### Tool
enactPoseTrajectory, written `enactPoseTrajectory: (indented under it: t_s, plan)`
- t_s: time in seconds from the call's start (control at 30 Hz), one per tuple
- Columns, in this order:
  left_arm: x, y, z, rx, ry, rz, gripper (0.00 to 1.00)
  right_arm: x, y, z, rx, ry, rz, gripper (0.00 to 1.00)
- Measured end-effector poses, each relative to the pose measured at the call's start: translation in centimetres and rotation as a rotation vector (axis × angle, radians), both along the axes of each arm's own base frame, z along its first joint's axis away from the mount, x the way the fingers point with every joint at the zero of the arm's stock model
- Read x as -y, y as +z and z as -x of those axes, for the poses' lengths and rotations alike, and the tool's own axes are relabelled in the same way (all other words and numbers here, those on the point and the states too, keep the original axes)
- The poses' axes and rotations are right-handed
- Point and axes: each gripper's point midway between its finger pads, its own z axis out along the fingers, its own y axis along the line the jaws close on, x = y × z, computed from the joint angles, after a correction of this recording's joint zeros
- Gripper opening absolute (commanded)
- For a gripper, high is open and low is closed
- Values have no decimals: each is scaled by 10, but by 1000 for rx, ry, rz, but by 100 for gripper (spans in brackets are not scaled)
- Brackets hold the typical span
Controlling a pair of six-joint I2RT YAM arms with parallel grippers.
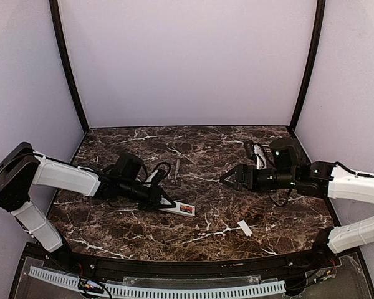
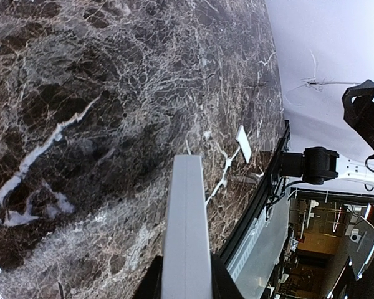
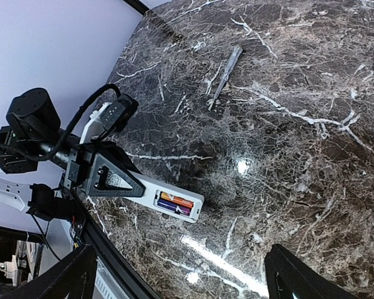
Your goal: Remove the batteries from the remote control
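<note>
On the left-centre of the marble table (image 1: 206, 143), the left gripper (image 1: 157, 197) was clamped on the remote control (image 1: 177, 208), recess side up, with the batteries (image 3: 174, 202) side by side in the open recess at its free end. The right gripper (image 1: 227, 179) hovered well apart to the right, jaws spread wide and holding nothing. A small white cover (image 1: 245, 228) lay near the front edge, and what looked like a thin screwdriver (image 1: 177, 169) lay farther back.
</note>
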Motion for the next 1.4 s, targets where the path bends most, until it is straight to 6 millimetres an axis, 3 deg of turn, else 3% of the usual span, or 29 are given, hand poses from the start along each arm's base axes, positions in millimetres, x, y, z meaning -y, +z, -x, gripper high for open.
enactPoseTrajectory:
  t_s: [0.27,0.57,1.1,1.4]
  plan:
    - [1,-18,0,-27,-4,-20,13,-1,2,-1,8,-1,-7,93]
    - [-2,-21,-2,12,-25,-68,35,2,-5,-1,3,-10,7,93]
    - [-18,-26,-19,95,-23,-250,43,4,-11,-2,9,-7,25,94]
    - [-36,-33,-26,145,-18,-396,61,7,-19,-1,-2,-10,38,95]
